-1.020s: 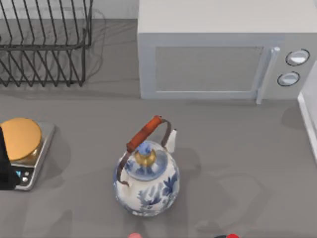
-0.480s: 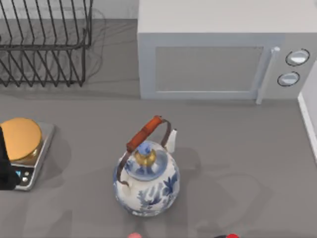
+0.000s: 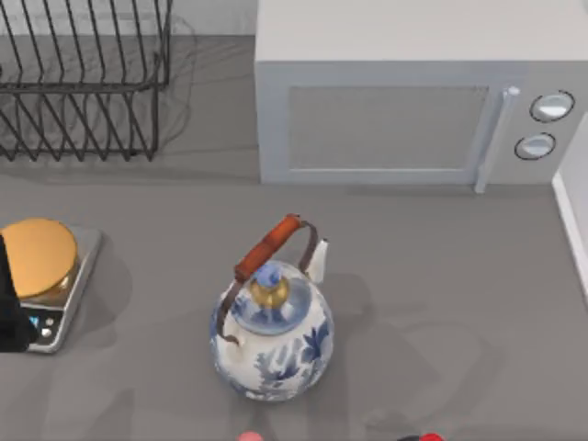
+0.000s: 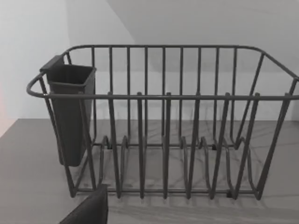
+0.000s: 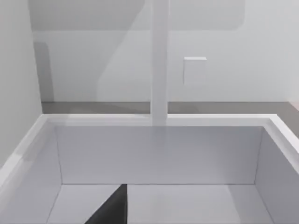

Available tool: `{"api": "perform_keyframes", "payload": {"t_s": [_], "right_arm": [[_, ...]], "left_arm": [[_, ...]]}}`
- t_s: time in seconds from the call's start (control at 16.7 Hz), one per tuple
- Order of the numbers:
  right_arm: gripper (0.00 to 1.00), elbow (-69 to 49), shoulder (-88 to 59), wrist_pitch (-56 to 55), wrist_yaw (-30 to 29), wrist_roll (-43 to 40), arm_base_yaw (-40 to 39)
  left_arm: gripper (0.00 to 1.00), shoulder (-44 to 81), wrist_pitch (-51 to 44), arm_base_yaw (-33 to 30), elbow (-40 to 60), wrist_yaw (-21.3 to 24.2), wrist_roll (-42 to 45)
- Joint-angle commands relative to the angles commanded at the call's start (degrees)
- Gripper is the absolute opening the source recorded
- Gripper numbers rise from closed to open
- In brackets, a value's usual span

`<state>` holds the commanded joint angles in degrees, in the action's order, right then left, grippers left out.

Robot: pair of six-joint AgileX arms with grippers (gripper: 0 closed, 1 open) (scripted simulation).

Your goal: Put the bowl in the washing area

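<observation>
Where the bowl lies I cannot tell from these views, and that is the first hazard: an arm reaching without a sighted target could grab the wrong item. The teapot [image 3: 272, 335], blue and white, stands near the middle of the table [image 3: 432, 276] and is the likeliest mistake. Its tall brown handle [image 3: 266, 246] also sticks up where a crossing arm could knock it over.

A second risk is choosing the wrong place. The left wrist view faces the wire dish rack [image 4: 163, 96] with its dark cutlery cup [image 4: 70, 107]. The right wrist view looks down into a white sink [image 5: 159, 120] behind which a white tap post [image 5: 160, 60] rises. I judge the sink to be the washing area, so a bowl set in the rack would miss the task.

The left arm [image 3: 7, 312] sits at the table's left edge, just beside the scale [image 3: 69, 294] carrying a golden disc [image 3: 39, 257]; a careless swing could shove it. How the jaws of either arm stand I cannot tell.

No brand or wording is legible; the microwave [image 3: 395, 119] shows two plain dials [image 3: 551, 106], and the scale's small display [image 3: 39, 323] is unreadable.
</observation>
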<state>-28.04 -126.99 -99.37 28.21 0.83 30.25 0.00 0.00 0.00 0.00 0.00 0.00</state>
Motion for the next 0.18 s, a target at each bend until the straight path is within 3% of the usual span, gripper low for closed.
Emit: {"api": "perform_keyframes", "payload": {"t_s": [0.18], "right_arm": [[1.00,0.00,0.00,0.00,0.00,0.00,0.00]], "left_arm": [[1.00,0.00,0.00,0.00,0.00,0.00,0.00]]}}
